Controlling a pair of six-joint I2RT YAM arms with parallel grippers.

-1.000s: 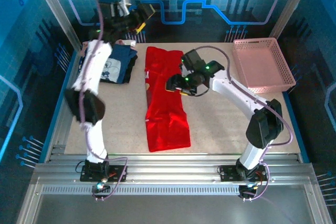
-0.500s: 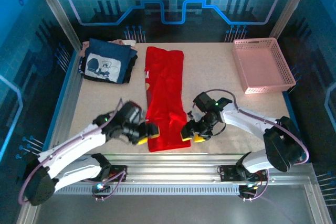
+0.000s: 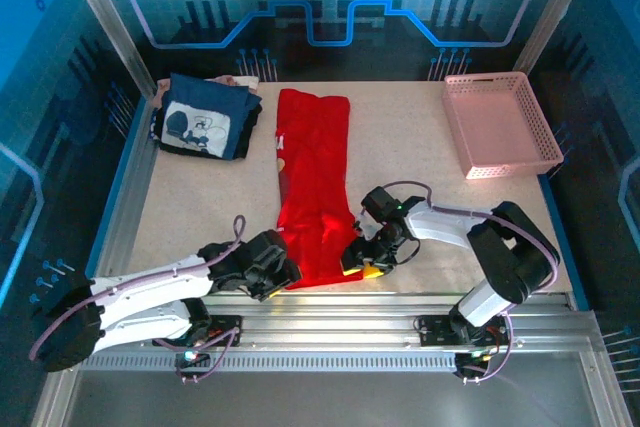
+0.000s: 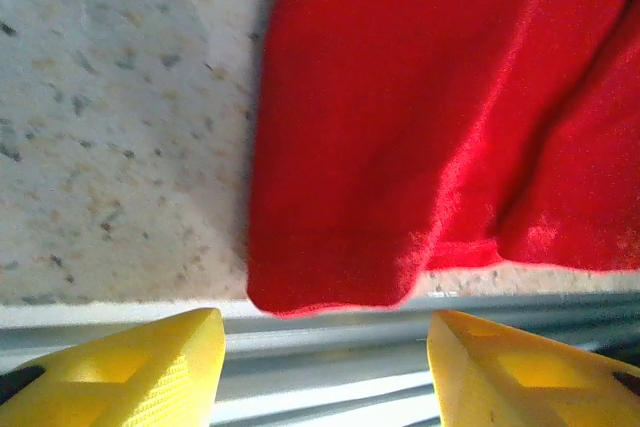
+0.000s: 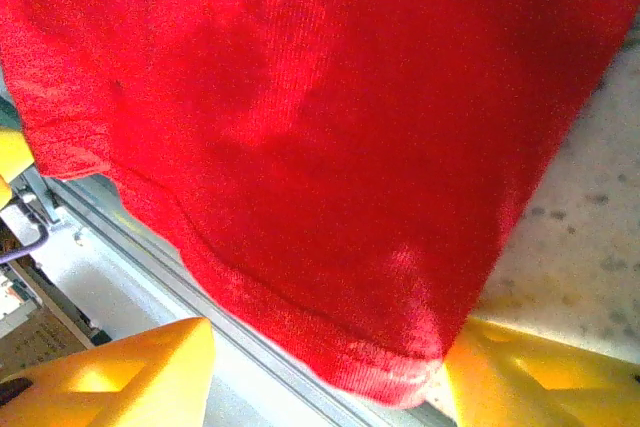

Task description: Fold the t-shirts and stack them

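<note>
The speckled desk (image 3: 200,207) is being spanned far-to-near by the red t-shirt (image 3: 315,177), folded into a long strip. Its near hem is being flanked by the left end effector (image 3: 285,269) and the right end effector (image 3: 362,265), one at each corner, jaws spread, nothing being pinched.

Both arms lie low, bent inward; left end effector (image 3: 281,269) and right end effector (image 3: 357,265) have jaws apart.

Bright red t-shirt (image 3: 312,187), navy t-shirt (image 3: 205,127) printed white, pink basket (image 3: 500,125)
</note>
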